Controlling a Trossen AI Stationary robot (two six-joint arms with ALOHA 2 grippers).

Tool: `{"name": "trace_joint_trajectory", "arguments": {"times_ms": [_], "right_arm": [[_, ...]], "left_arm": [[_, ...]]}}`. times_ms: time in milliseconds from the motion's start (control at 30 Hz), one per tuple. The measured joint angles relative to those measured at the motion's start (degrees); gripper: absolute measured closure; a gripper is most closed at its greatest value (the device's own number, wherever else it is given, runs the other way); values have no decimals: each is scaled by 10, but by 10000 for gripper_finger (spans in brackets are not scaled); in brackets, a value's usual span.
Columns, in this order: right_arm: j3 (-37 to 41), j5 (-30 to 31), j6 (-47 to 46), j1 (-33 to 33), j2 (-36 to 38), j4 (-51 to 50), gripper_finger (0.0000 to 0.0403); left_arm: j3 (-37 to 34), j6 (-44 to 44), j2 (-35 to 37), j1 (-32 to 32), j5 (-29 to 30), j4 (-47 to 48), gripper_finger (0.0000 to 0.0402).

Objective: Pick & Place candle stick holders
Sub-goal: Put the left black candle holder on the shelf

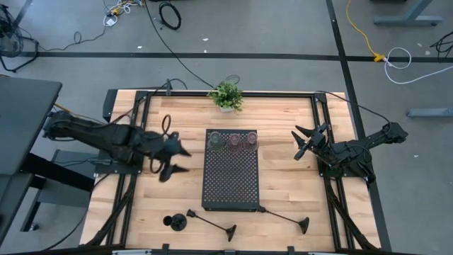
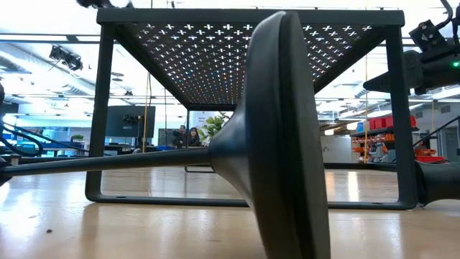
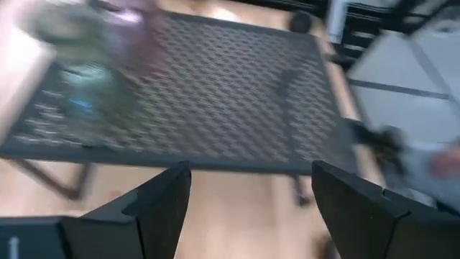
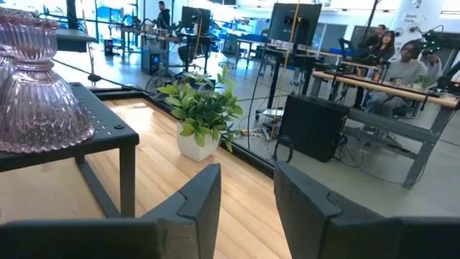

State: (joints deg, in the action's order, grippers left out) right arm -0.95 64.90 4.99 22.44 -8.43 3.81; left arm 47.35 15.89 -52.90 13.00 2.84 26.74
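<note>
Three cups (image 1: 231,141) already on tray (image 1: 231,185); left gripper (image 1: 177,159) wide, empty, right gripper (image 1: 303,143) open, idle; next, probably grasping a black holder (image 1: 211,224).

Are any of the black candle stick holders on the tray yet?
No. All three black holders lie on the table in front of the tray.
</note>
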Motion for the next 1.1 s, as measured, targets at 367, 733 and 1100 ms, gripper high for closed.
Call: {"name": "trace_joint_trajectory", "arguments": {"times_ms": [367, 733, 1100], "right_arm": [[0, 0, 0, 0, 0, 0, 273], [0, 0, 0, 0, 0, 0, 273], [0, 0, 0, 0, 0, 0, 273]], "left_arm": [[0, 132, -4, 198, 54, 61, 113], [0, 268, -44, 409, 226, 61, 113], [0, 330, -144, 512, 328, -34, 113]]}}
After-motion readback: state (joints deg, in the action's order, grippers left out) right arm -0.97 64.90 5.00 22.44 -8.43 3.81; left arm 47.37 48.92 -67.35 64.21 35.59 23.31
